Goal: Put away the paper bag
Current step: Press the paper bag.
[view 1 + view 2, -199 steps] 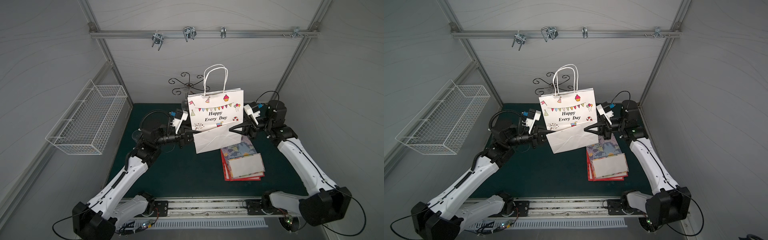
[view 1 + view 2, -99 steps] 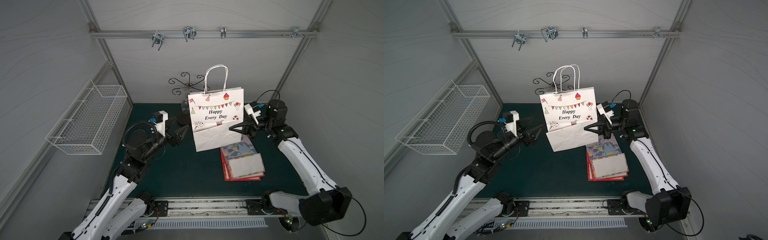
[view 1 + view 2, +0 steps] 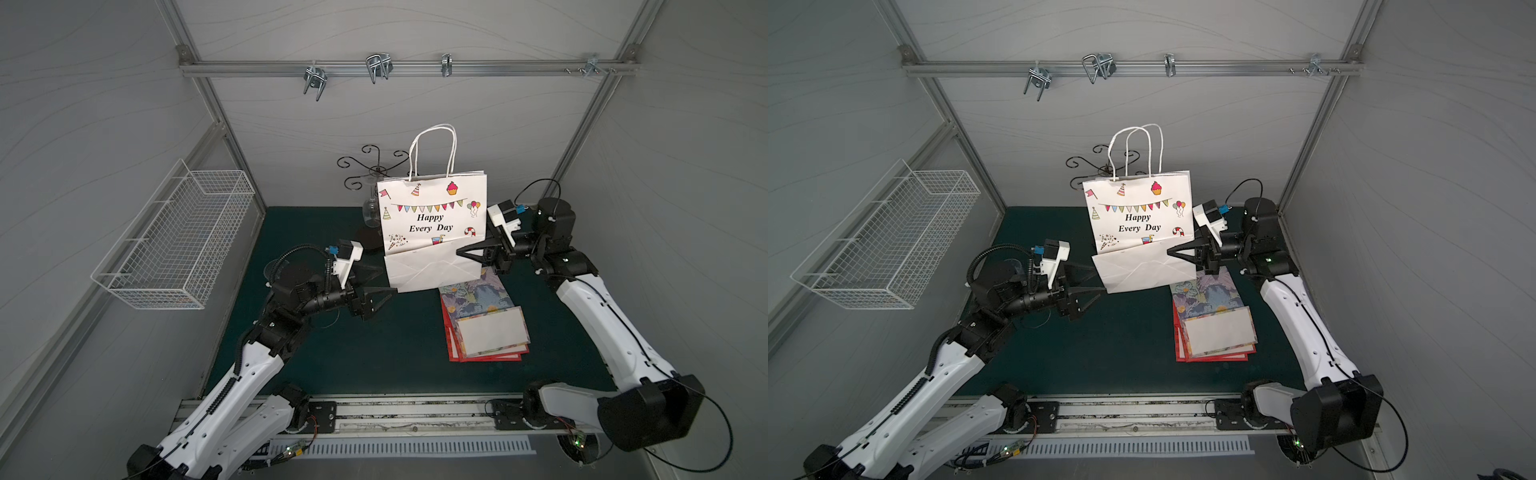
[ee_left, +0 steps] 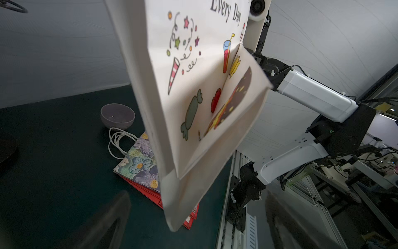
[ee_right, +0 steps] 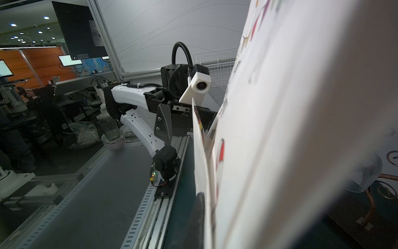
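The white paper bag (image 3: 432, 220) (image 3: 1138, 220) printed "Happy Every Day" hangs upright above the green mat, its rope handles up and its bottom flap folded against its front. My right gripper (image 3: 459, 252) (image 3: 1169, 252) is shut on the bag's lower right edge. In the right wrist view one dark finger (image 5: 198, 215) presses against the paper bag (image 5: 290, 129). My left gripper (image 3: 384, 282) (image 3: 1100, 281) stands open just off the bag's lower left corner, holding nothing. In the left wrist view the paper bag (image 4: 193, 86) hangs ahead of the wide-apart fingers (image 4: 114, 215).
A stack of flat folded bags (image 3: 482, 320) lies on the mat under the held bag's right side. A black scroll stand (image 3: 374, 170) and a glass stand behind the bag. A white wire basket (image 3: 178, 245) hangs on the left wall. Metal hooks (image 3: 378, 66) hang on the top rail. A grey bowl (image 4: 117, 115) sits near the stack.
My left gripper let go of the bag's left edge, opened wide and drew back towards the front left. The right gripper stayed shut on the bag, which barely moved.
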Robot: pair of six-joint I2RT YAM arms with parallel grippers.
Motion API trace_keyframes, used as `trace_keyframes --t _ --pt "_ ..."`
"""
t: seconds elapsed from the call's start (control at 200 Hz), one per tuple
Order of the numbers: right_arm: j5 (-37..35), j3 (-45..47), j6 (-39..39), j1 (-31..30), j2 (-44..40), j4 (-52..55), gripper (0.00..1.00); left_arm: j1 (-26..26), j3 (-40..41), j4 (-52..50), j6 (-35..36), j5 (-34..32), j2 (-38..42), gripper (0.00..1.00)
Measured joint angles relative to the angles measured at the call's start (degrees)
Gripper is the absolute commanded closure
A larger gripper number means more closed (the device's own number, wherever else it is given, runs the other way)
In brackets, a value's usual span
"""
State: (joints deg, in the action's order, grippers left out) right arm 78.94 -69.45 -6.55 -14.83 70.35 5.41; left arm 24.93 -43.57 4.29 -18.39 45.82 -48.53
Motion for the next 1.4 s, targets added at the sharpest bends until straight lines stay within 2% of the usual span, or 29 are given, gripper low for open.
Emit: trace_keyframes --t 0.26,0.36,0.445,0.71,0.75,0.815,0.85,0.98,1.086,1.216,1.291,1.351,1.401 --pt "3.08 -1.42 0.09 -2.21 0.76 2.03 1.00 0.00 -0.63 1.99 1.16 0.55 -5.70 0.00" --pt "3.15 -1.42 0.11 -2.45 0.85 2.71 1.00 0.00 -0.63 7.58 -2.36 1.79 -6.93 0.01" --pt "3.04 -1.42 0.33 -2.67 1.07 3.08 1.00 0.00 -0.66 13.64 -6.29 2.99 -7.80 0.09" --pt "1.84 -1.42 1.31 -2.99 1.92 3.76 1.00 0.37 -0.74 25.20 -14.29 5.42 -9.49 0.62" --pt "1.73 -1.42 1.44 -2.99 1.92 3.82 1.00 0.37 -0.74 25.94 -14.84 5.57 -9.49 0.74" --pt "1.55 -1.40 1.66 -3.04 1.92 4.07 1.00 0.42 -0.79 27.28 -15.52 5.88 -9.49 1.00" --pt "1.44 -1.40 1.73 -3.06 1.92 4.24 0.98 0.44 -0.79 27.67 -15.67 6.03 -9.49 1.00" --pt "1.49 -1.29 2.16 -3.04 1.73 5.49 0.66 0.44 -0.79 27.80 -15.98 6.19 -9.49 1.00" --pt "1.46 -0.02 1.90 -2.86 0.61 7.08 0.56 0.55 -0.79 28.17 -16.17 6.08 -9.49 1.00" --pt "1.49 3.17 0.26 -2.67 -2.25 10.62 0.59 0.66 -0.79 28.15 -16.17 6.01 -9.49 1.00" --pt "1.46 5.11 -0.48 -2.56 -3.52 12.26 0.65 0.66 -0.85 28.13 -16.15 5.99 -9.49 1.00" --pt "1.44 6.34 -0.92 -2.56 -3.87 13.20 0.76 0.66 -0.87 28.13 -16.11 5.84 -9.49 1.00" --pt "1.46 6.97 -0.66 -2.56 -3.85 13.81 0.91 0.68 -0.87 28.11 -16.11 5.77 -9.49 1.00"
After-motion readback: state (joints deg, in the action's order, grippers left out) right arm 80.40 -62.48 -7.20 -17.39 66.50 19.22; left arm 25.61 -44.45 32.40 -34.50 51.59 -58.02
